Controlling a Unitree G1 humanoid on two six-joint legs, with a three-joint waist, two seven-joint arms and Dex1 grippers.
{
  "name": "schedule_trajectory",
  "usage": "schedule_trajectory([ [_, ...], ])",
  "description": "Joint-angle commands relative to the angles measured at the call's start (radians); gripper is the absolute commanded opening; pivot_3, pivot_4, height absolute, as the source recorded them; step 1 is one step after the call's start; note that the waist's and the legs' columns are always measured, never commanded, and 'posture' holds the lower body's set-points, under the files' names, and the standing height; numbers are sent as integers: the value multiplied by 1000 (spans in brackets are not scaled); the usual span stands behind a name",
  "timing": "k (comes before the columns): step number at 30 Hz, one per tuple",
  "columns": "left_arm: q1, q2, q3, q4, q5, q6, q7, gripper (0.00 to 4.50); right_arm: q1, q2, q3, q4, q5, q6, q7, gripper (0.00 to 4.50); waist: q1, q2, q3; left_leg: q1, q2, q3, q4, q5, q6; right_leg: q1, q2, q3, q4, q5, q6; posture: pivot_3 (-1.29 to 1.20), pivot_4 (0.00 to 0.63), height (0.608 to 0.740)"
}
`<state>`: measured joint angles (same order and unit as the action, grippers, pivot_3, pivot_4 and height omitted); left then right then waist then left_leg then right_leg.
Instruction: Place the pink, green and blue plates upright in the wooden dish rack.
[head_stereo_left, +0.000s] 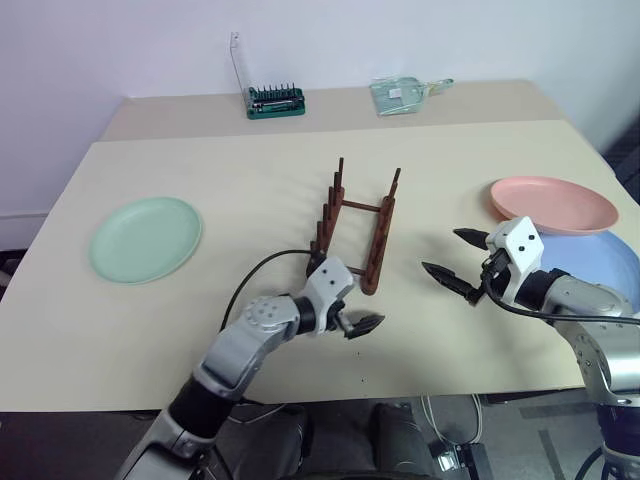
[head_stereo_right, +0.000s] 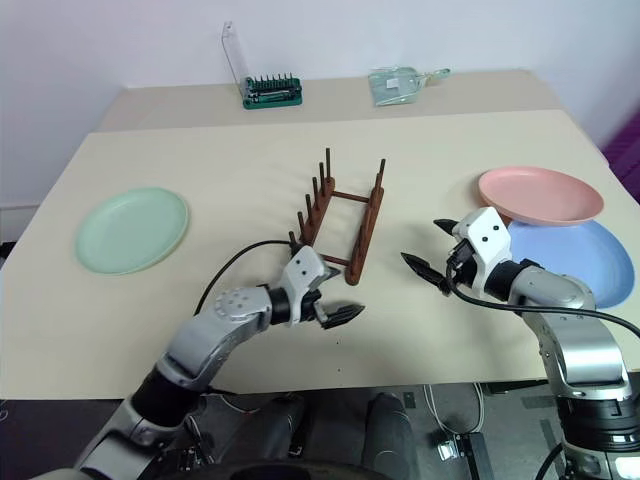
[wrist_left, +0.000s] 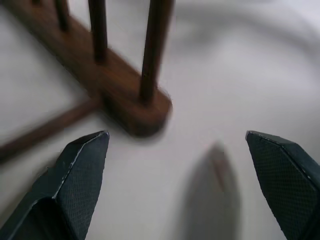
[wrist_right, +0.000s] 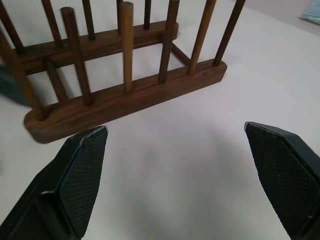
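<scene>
The rack (head_stereo_left: 355, 232) stands near the middle of the table (head_stereo_left: 250, 170), its two pegged rails running from near to far, and no plate is in it. The green plate (head_stereo_left: 146, 238) lies flat well to the left of the rack. On the right side the pink plate (head_stereo_left: 552, 203) lies flat too, its near edge overlapping the far rim of the blue plate (head_stereo_left: 600, 268), which sits at the table's right near corner, partly behind the right arm. The left gripper (head_stereo_left: 362, 324) hangs low over the table just in front of the rack's near end, pointing right; the left wrist view shows its two fingers (wrist_left: 75, 175) spread wide with nothing between them but bare tabletop, the end of one rail close ahead. The right gripper (head_stereo_left: 456, 259) is to the right of the rack, between it and the two stacked plates, pointing left toward the rack; its fingers (wrist_right: 80, 175) also stand wide apart and hold nothing, with the rack's right rail and its pegs across the table ahead of them. At the far edge sit a green bit case (head_stereo_left: 276, 101) with its clear lid raised and, further right, a clear plastic packet (head_stereo_left: 405, 94).
</scene>
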<state>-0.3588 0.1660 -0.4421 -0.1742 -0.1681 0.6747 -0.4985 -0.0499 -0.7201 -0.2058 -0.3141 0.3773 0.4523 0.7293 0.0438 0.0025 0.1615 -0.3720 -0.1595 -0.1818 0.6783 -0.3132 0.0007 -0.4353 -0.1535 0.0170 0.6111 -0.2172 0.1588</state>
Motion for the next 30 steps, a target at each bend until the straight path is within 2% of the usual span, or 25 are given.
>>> schedule_trajectory([
  [1, -3, -55, 0, 73, 74, 28, 123, 4500, 10, 6, -27, -63, 19, 9, -17, 4480, -3, 0, 0, 0, 0, 0, 0, 0, 0, 0, 0, 0, 0, 0, 0, 0, 150, 740],
  [3, -4, -103, 20, 106, 95, 54, 191, 4500, 9, 8, -27, -64, 18, 13, -24, 4480, -1, -1, 0, 1, 0, 1, 0, 0, 0, 1, 0, 1, 0, 0, 0, 0, 150, 740],
  [5, -2, -133, 25, 126, 118, 50, 235, 3976, 6, 10, -25, -62, 17, 11, -26, 4500, 0, -1, 0, 2, 0, 1, 0, 0, 1, 2, 0, 1, 0, 0, 1, 0, 150, 740],
  [6, -3, -137, 23, 130, 126, 44, 242, 3668, 6, 12, -24, -63, 17, 11, -28, 4500, 0, -1, 0, 3, 0, 1, 0, -1, 2, 3, 0, 1, 0, 0, 1, 0, 150, 740],
  [11, -22, -147, 96, 168, 138, 25, 300, 1122, 2, 26, -2, -77, 15, 13, -34, 4500, -1, -1, 0, 4, 0, 1, 0, -2, 3, 4, 1, 1, 0, 0, 1, 0, 150, 740],
  [12, -25, -147, 107, 173, 143, 20, 311, 821, 3, 27, -1, -78, 14, 11, -33, 4500, -2, -1, 0, 4, 0, 1, 0, -1, 2, 4, 1, 1, 0, 0, 1, 0, 150, 740],
  [14, -33, -147, 124, 180, 152, 14, 329, 736, 6, 29, -2, -80, 16, 9, -30, 4500, -3, -1, 0, 5, 1, 1, 0, 0, 1, 4, 1, 1, 0, 0, 1, 0, 150, 740],
  [15, -39, -133, 122, 180, 153, 3, 315, 510, 8, 28, -2, -83, 17, 10, -27, 4500, -3, -1, 0, 5, 1, 1, 0, 0, 1, 4, 1, 1, 0, 0, 1, 0, 150, 740],
  [16, -45, -106, 106, 178, 160, -22, 285, 28, 14, 24, -1, -89, 22, 15, -20, 4500, -3, -1, 0, 5, 1, 1, 0, 0, 0, 4, 1, 1, 0, 0, 1, 0, 150, 740],
  [19, -61, -32, 64, 175, 169, -132, 186, 28, 43, -4, 6, -111, 29, 38, 14, 4500, -3, -1, 0, 5, 1, 2, 0, 0, 0, 3, 2, 1, 1, 0, 1, 0, 150, 740],
  [22, -114, 100, 39, 202, 102, -359, -124, 28, 144, -82, 10, -164, 35, 73, 96, 4500, 0, -1, 0, 3, 1, 2, 0, 0, 0, 2, 2, 1, 1, 0, 1, 0, 150, 740],
  [25, -162, 156, 28, 276, 79, -458, -289, 28, 169, -88, -3, -173, 36, 70, 87, 4500, -1, -1, 0, 0, 1, 2, 0, 0, -1, -1, 1, 1, 0, 0, 1, 0, 150, 740],
  [29, -272, 147, 34, 491, 129, -506, -334, 28, 185, -63, -20, -179, 23, 49, 52, 4500, 1, -2, 1, 0, 1, 2, 2, -1, 0, 0, 1, 1, 0, 1, 1, 0, 150, 740],
  [30, -290, 124, 61, 539, 115, -506, -320, 267, 193, -57, -23, -182, 22, 46, 42, 4500, 1, -2, 1, 0, 1, 2, 2, -1, 0, 0, 1, 1, 0, 1, 1, 0, 150, 740],
])
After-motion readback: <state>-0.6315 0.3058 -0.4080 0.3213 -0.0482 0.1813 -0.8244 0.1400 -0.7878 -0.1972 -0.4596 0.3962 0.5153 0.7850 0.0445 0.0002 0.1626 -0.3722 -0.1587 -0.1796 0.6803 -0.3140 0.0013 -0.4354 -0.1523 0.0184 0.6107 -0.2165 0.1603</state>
